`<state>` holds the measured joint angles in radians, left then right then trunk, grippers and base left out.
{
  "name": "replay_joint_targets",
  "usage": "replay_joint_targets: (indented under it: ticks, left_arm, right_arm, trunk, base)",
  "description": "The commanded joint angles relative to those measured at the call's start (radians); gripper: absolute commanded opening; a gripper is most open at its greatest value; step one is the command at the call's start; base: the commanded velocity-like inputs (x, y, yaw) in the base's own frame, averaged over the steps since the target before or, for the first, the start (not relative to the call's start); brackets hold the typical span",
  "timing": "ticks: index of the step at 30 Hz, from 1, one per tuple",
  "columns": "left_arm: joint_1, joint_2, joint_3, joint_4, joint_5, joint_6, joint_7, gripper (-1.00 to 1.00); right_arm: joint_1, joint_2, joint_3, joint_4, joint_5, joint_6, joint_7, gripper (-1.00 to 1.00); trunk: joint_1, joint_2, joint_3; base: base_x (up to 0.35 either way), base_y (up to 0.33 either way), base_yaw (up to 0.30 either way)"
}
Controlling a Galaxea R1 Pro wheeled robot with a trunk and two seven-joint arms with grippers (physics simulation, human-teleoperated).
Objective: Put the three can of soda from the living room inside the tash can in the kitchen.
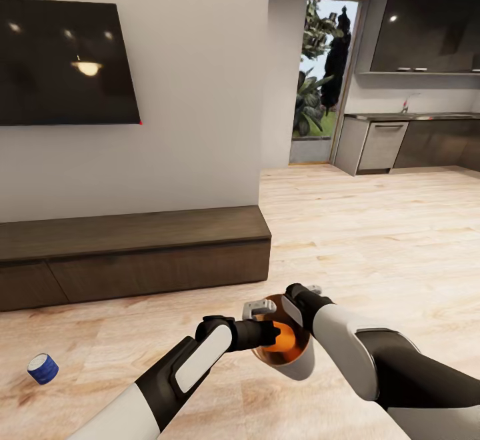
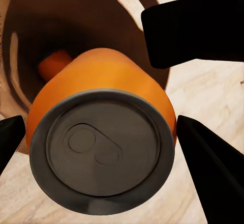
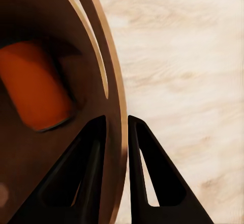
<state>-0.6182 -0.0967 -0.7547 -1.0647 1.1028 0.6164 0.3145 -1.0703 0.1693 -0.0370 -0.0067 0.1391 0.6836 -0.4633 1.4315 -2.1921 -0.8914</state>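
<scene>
Between the left gripper's [image 2: 99,137] dark fingers [image 2: 213,168] sits an orange soda can [image 2: 101,132], clamped at the trash can's [image 1: 297,363] mouth. Right gripper [image 3: 116,132] pinches that bin's rim; another orange can [image 3: 33,86] lies inside. At eight o'clock, well apart, a blue can [image 1: 43,368] lies on the wood floor [image 1: 373,240].
</scene>
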Motion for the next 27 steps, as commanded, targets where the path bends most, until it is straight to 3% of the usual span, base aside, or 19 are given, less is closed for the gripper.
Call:
replay_joint_targets:
  ticks: [1,5,8,10,11,24,27]
  left_arm:
    - [0.000,0.000,0.000,0.000,0.000,-0.001,0.000,-1.00]
    - [0.000,0.000,0.000,0.001,-0.017,-0.002,0.000,-1.00]
    - [0.000,-0.001,0.004,0.013,-0.077,-0.003,-0.003,-1.00]
    - [0.000,-0.002,0.005,0.033,-0.097,-0.003,-0.010,-1.00]
    - [0.000,-0.002,0.005,0.045,-0.105,-0.003,-0.016,1.00]
    - [0.000,-0.002,0.006,0.072,-0.118,-0.013,-0.036,1.00]
    - [0.001,-0.001,0.006,0.072,-0.118,-0.017,-0.037,1.00]
  right_arm:
    - [0.000,0.001,0.017,-0.001,0.009,0.004,0.002,-1.00]
    - [-0.001,0.002,0.017,-0.001,0.006,0.005,0.002,-1.00]
    - [0.000,0.002,0.017,-0.001,0.006,0.006,0.002,-1.00]
    - [0.000,0.002,0.017,-0.001,0.005,0.006,0.002,-1.00]
    - [0.000,0.002,0.017,-0.001,0.005,0.006,0.002,-1.00]
    - [0.000,0.002,0.016,0.000,0.004,0.007,0.003,-1.00]
    - [-0.001,-0.001,0.016,-0.001,0.005,0.007,0.034,-1.00]
  trunk:
    - [0.000,0.000,0.000]
    - [0.000,0.000,0.000]
    - [0.000,0.000,0.000]
    - [0.000,0.000,0.000]
    - [0.000,0.000,0.000]
    - [0.000,0.000,0.000]
    - [0.000,0.000,0.000]
  base:
    - [0.000,0.000,0.000]
    - [0.000,0.000,0.000]
    - [0.000,0.000,0.000]
    - [0.000,0.000,0.000]
    - [0.000,0.000,0.000]
    - [0.000,0.000,0.000]
    - [0.000,0.000,0.000]
